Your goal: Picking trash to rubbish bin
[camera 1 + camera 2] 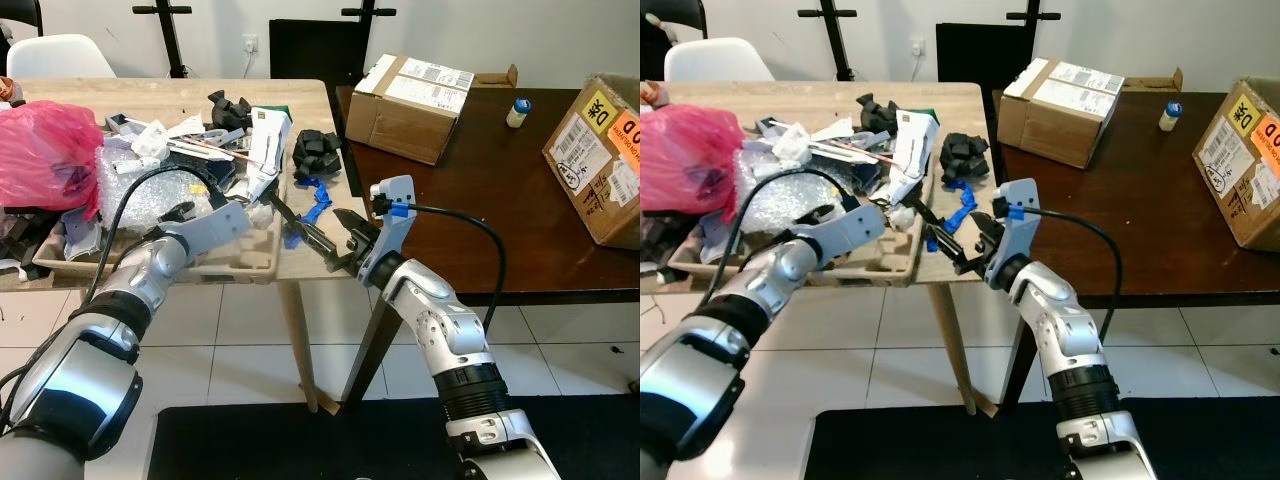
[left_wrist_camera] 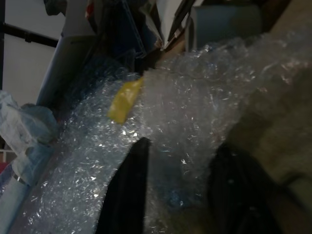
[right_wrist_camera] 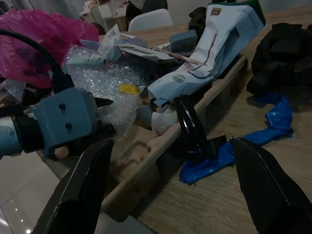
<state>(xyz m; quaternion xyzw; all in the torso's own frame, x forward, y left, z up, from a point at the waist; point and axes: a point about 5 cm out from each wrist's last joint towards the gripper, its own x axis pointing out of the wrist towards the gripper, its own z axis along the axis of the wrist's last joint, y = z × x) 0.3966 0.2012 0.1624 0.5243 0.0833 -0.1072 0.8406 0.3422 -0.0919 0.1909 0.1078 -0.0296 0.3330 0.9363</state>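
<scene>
The left gripper [image 1: 191, 230] reaches over the pulp tray [image 1: 225, 262] at the front edge of the wooden surface [image 1: 180, 90], its jaws a little apart and pushed into bubble wrap [image 2: 195, 122] with a scrap of yellow tape [image 2: 124, 100] stuck to it. The right gripper [image 1: 318, 238] sits at the surface's front corner, jaws wide, just short of a black wrapper [image 3: 192, 127] that leans upright against the tray's rim beside a blue strip [image 3: 234, 151]. The trash lies heaped on the surface: a pink bag [image 1: 45, 150] at the left, a white carton [image 1: 268, 140] tilted over the tray, black foam pieces [image 1: 318, 152] near the right edge. Two cardboard boxes [image 1: 415, 105] and a small bottle [image 1: 518, 112] stand on the dark surface [image 1: 500, 220] alongside.
</scene>
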